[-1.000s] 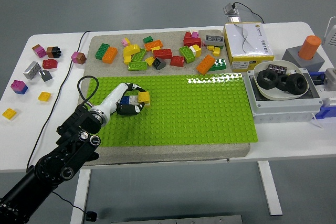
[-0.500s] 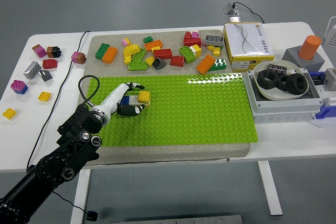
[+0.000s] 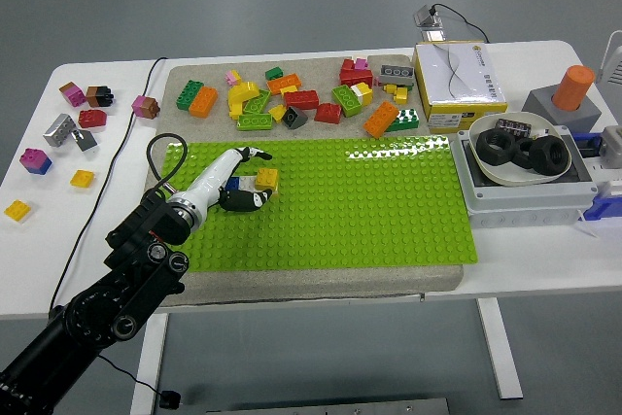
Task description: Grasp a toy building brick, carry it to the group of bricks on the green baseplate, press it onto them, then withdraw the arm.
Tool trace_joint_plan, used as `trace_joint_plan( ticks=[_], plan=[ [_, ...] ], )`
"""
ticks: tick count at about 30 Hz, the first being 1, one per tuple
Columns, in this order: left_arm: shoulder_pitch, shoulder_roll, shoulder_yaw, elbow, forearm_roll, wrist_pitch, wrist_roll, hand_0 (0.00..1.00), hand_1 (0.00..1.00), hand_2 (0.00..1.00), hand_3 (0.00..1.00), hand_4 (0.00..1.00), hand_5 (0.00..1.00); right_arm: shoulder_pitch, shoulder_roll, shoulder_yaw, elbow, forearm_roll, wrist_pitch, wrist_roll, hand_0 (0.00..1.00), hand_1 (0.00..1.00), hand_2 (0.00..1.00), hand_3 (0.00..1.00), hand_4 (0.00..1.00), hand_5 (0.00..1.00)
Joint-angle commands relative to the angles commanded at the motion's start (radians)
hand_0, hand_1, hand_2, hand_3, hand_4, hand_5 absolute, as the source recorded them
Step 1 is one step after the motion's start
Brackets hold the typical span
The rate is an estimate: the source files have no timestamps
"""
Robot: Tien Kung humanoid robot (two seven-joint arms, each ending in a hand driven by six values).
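Note:
A small group of bricks stands on the left part of the green baseplate (image 3: 389, 201): a yellow brick (image 3: 267, 178), a white one and a blue brick (image 3: 239, 183). My left hand (image 3: 243, 180) lies over this group. Its dark fingers (image 3: 245, 202) curl around the near side and one finger stretches over the far side, but the hand is open, not closed on the blue brick. The blue brick is partly hidden by the hand. A loose pile of bricks (image 3: 301, 99) lies beyond the baseplate. No right arm shows.
More loose bricks (image 3: 60, 128) sit at the table's left. A black cable (image 3: 155, 157) loops beside my wrist. At the right stand a yellow-white box (image 3: 459, 85), a bowl of black rings (image 3: 520, 151) on a grey case, and an orange cylinder (image 3: 573, 86).
My left hand has shifted slightly up and away over the brick group. The bricks on the baseplate stay in place.

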Motion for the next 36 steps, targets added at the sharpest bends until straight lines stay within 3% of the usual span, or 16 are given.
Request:
trace_joint_plan(
  ticks=[6, 7, 12, 13, 18, 19, 24, 25, 30, 31, 36],
  plan=[
    [0.029, 0.021, -0.037, -0.128, 0.071, 0.004, 0.017, 0.998, 0.97, 0.966, 0.834, 0.711, 0.002, -0.003, -0.003, 0.001, 0.0, 0.0, -0.002, 0.004, 0.619, 0.618, 0.667, 0.695, 0.744, 0.905],
    [0.041, 0.033, -0.047, -0.162, 0.086, 0.009, 0.017, 0.998, 0.922, 0.902, 0.809, 0.722, 0.002, -0.004, -0.003, 0.001, 0.0, 0.002, -0.002, 0.004, 0.619, 0.618, 0.663, 0.695, 0.745, 0.906],
    [0.095, 0.088, -0.07, -0.281, 0.154, 0.067, -0.011, 0.998, 0.922, 0.902, 0.809, 0.722, 0.002, -0.01, -0.006, 0.003, 0.0, 0.007, -0.004, 0.006, 0.619, 0.618, 0.663, 0.695, 0.745, 0.906],
    [0.107, 0.106, -0.072, -0.308, 0.176, 0.084, -0.019, 0.99, 0.853, 0.785, 0.57, 0.735, 0.016, -0.011, -0.007, 0.003, 0.0, 0.008, -0.005, 0.007, 0.619, 0.617, 0.663, 0.695, 0.744, 0.905],
    [0.161, 0.18, -0.075, -0.426, 0.284, 0.11, 0.009, 0.99, 0.853, 0.785, 0.57, 0.735, 0.016, -0.014, -0.013, 0.011, 0.0, 0.004, -0.008, 0.009, 0.619, 0.617, 0.663, 0.695, 0.744, 0.905],
    [0.175, 0.192, -0.074, -0.452, 0.309, 0.112, 0.02, 0.998, 0.97, 0.934, 0.57, 0.868, 0.411, -0.015, -0.014, 0.013, 0.0, 0.002, -0.009, 0.01, 0.619, 0.614, 0.659, 0.694, 0.744, 0.905],
    [0.216, 0.204, -0.066, -0.506, 0.365, 0.13, 0.039, 0.998, 0.97, 0.934, 0.57, 0.868, 0.411, -0.018, -0.018, 0.016, 0.0, 0.002, -0.012, 0.012, 0.619, 0.614, 0.659, 0.694, 0.744, 0.905],
    [0.22, 0.202, -0.064, -0.508, 0.368, 0.135, 0.04, 0.998, 0.998, 0.998, 0.637, 0.875, 0.851, -0.018, -0.019, 0.016, 0.0, 0.002, -0.013, 0.013, 0.619, 0.615, 0.65, 0.694, 0.744, 0.905],
    [0.212, 0.171, -0.032, -0.458, 0.374, 0.155, 0.058, 0.998, 0.998, 0.998, 0.637, 0.875, 0.851, -0.015, -0.021, 0.017, 0.0, 0.0, -0.014, 0.014, 0.619, 0.615, 0.65, 0.694, 0.744, 0.905],
    [0.208, 0.163, -0.025, -0.444, 0.375, 0.156, 0.063, 0.998, 0.998, 0.998, 0.666, 0.869, 0.998, -0.014, -0.021, 0.018, 0.0, -0.001, -0.014, 0.014, 0.619, 0.609, 0.65, 0.694, 0.743, 0.905],
    [0.191, 0.128, 0.0, -0.364, 0.371, 0.164, 0.073, 0.998, 0.998, 0.998, 0.666, 0.869, 0.998, -0.012, -0.022, 0.018, 0.0, 0.0, -0.015, 0.014, 0.619, 0.609, 0.65, 0.694, 0.743, 0.905]
  ],
)
